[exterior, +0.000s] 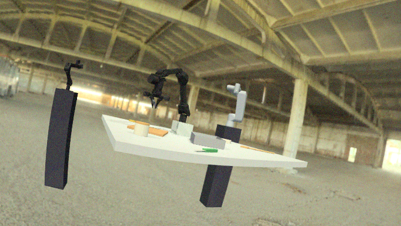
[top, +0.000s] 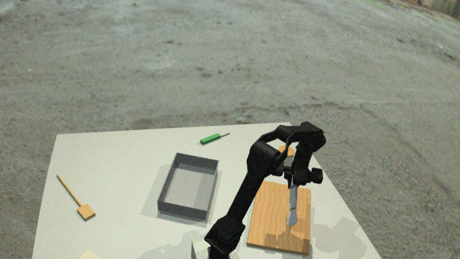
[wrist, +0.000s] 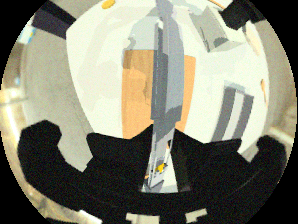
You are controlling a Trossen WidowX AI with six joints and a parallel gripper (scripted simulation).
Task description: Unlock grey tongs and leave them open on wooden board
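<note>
Hand (top: 293, 183): clenched on grey tongs (top: 292, 206), about level above wooden board (top: 280, 216).
Roasting tin (top: 189, 185): mid-counter (top: 111, 162).
Green screwdriver (top: 210, 137): far edge.
Wooden spatula (top: 75, 199): left edge.

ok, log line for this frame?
gripper: shut on tongs | tongs: about level, above wooden board | roasting tin: vacated

Above the wooden board (top: 270, 216), the gripper (top: 293, 183) clamps the grey tongs (top: 292, 206), about level, with open air around them. The roasting tin (top: 189, 185) stands well apart leftward; a small cylinder (exterior: 141, 128) sits near the board's far end on the table (top: 118, 162).
</note>
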